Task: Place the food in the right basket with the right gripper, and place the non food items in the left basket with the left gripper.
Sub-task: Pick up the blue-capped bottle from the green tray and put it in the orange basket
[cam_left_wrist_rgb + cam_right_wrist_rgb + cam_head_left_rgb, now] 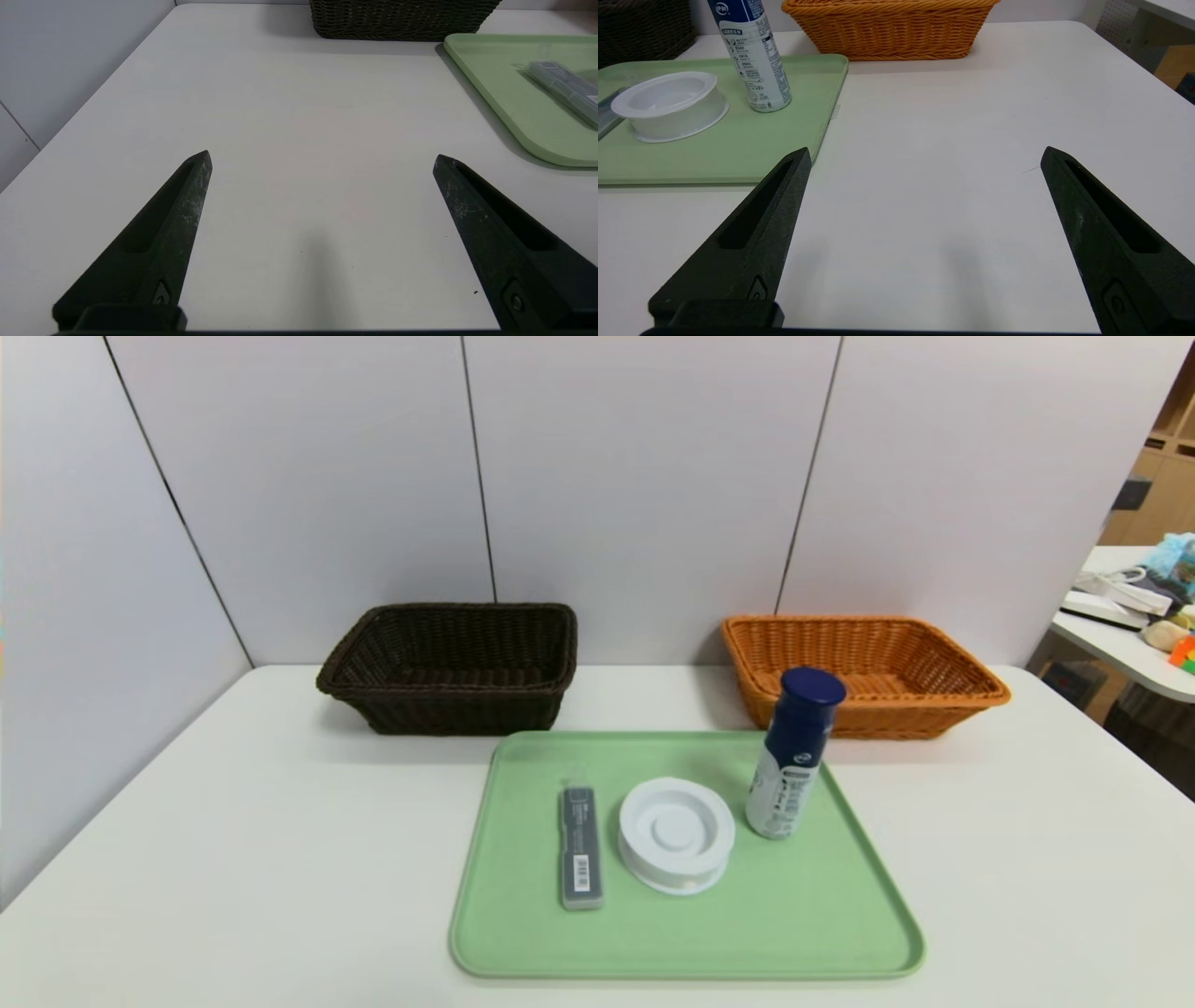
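Waiting to begin seems the step in hand, since nothing is sorted: the bottle (791, 756), the case (581, 847) and the white container (676, 835) all sit on the green tray (691, 959). Seen from the head view, with the tray's middle as the clock's centre, the bottle stands upright toward two o'clock, the container lies near the centre and the case toward nine. The dark basket (467, 709) is at eleven, the orange basket (896, 719) at one, both on the tabletop (280, 859).

The left gripper (322, 156) hangs over the tabletop beside the tray, its jaws wide apart and holding nothing; the right gripper (928, 148), on the other side, has its jaws spread and empty too. The next move probably calls for either one to reach in over the tray (the bottle, being tall, could tip if nudged).

Counted: one bottle, one case, one container, one tray, two baskets, two grippers.
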Action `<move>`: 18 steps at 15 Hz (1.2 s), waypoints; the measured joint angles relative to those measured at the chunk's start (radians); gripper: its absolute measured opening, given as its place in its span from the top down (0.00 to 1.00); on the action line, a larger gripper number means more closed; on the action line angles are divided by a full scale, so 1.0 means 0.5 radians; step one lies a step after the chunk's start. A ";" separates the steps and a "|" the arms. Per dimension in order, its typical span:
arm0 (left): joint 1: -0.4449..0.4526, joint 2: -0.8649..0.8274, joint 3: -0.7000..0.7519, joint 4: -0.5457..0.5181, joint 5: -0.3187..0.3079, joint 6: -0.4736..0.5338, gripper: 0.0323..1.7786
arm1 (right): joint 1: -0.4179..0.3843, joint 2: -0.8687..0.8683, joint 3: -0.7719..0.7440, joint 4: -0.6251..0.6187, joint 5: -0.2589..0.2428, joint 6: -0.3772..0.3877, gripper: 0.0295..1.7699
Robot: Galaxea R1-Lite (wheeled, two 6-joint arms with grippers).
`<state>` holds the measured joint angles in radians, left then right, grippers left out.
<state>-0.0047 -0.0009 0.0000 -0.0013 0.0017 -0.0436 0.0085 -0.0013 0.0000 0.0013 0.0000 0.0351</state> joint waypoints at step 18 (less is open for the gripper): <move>0.002 0.704 -0.935 -0.089 -0.149 0.119 0.05 | 0.007 0.623 -0.894 0.074 0.365 -0.177 0.04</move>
<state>-0.0038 0.3511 -0.4674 -0.0460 -0.0726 0.0157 0.0119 0.3102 -0.4468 0.0383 0.1823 -0.0534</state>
